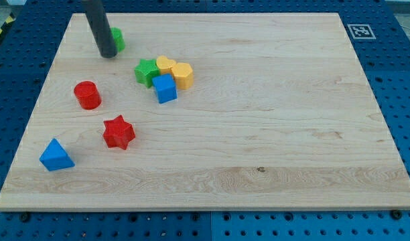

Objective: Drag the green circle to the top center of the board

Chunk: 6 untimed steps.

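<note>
The wooden board point(258, 120) is seen from above. My tip point(108, 55), a plain rod end with nothing held, is placed against the left side of the green circle point(117, 39), which stands upright near the top-left corner, half hidden.

**Lighting and picture quality, single camera view**

We recorded bright, even illumination across the wooden board point(258, 120); the grain read clearly end to end. Shadows were soft and short: the red star point(118, 132) and the blue triangle point(55, 155) each cast only a faint dark edge at their base. We saw no hard glare, only a mild pale sheen toward the view's top. Focus was sharp throughout; block edges stayed crisp. The rod above my tip point(107, 55) showed no motion blur. Board edges ran straight, with no visible distortion.
</note>
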Each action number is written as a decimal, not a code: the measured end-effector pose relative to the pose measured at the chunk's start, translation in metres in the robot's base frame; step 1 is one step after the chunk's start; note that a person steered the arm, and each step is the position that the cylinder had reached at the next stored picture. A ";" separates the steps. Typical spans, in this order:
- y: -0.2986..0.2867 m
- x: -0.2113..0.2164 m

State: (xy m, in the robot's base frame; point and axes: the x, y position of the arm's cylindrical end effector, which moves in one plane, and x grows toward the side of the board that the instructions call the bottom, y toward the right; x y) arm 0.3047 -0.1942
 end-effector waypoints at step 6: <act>-0.048 -0.114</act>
State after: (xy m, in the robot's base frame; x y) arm 0.1910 -0.2424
